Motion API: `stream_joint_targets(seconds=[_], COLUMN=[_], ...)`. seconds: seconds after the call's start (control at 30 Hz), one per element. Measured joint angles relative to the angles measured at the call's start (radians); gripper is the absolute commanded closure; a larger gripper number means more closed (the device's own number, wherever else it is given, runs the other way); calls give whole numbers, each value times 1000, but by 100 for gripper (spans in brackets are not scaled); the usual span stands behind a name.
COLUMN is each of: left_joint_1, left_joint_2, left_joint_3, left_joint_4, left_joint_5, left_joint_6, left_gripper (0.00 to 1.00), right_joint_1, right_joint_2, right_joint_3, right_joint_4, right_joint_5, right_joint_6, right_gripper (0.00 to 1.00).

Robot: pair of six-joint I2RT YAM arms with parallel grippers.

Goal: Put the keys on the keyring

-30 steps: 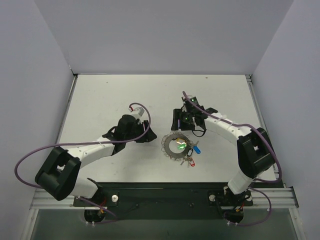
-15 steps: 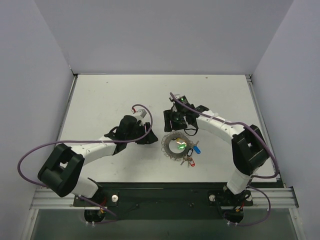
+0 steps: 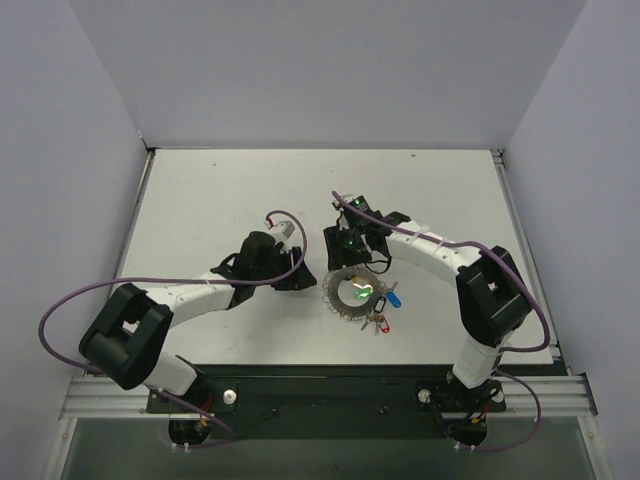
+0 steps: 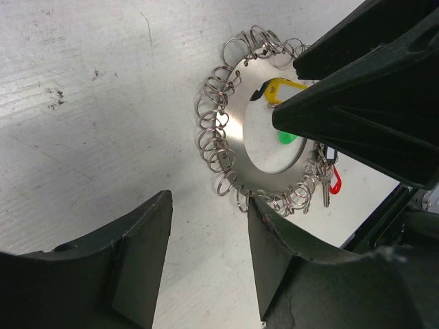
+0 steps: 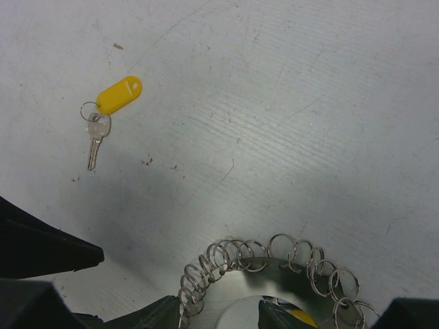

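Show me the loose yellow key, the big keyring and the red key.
Loose yellow key (image 5: 118,94), right wrist view, on its yellow tag.
Keyring (image 4: 236,140), left wrist view, on its flat metal band.
Red key (image 4: 334,184), left wrist view, on its red tag.

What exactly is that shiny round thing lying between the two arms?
The keyring is a flat, shiny silvery metal disc with a round hole in its middle, its rim threaded all round with small wire rings. It lies flat on the white table between the two arms. A yellow tag lies over it by the hole, and a red-tagged key sits at its rim.
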Motion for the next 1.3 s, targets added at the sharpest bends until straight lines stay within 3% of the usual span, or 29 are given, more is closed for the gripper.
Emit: stream_joint_targets(seconds=[0.93,1.3], left_joint_1=[0,0], left_joint_2=[26,35], left_joint_3=[-5,-5], left_joint_4=[38,40], left_joint_5=[55,67], left_joint_6=[-1,-3], left_gripper=[43,43], right_joint_1=[6,6], right_joint_2=[7,108], right_joint_3=[-8,12], right_joint_4=[-8,-7], right_joint_5=[-4,-14], right_joint_6=[0,1], right_gripper=[56,58])
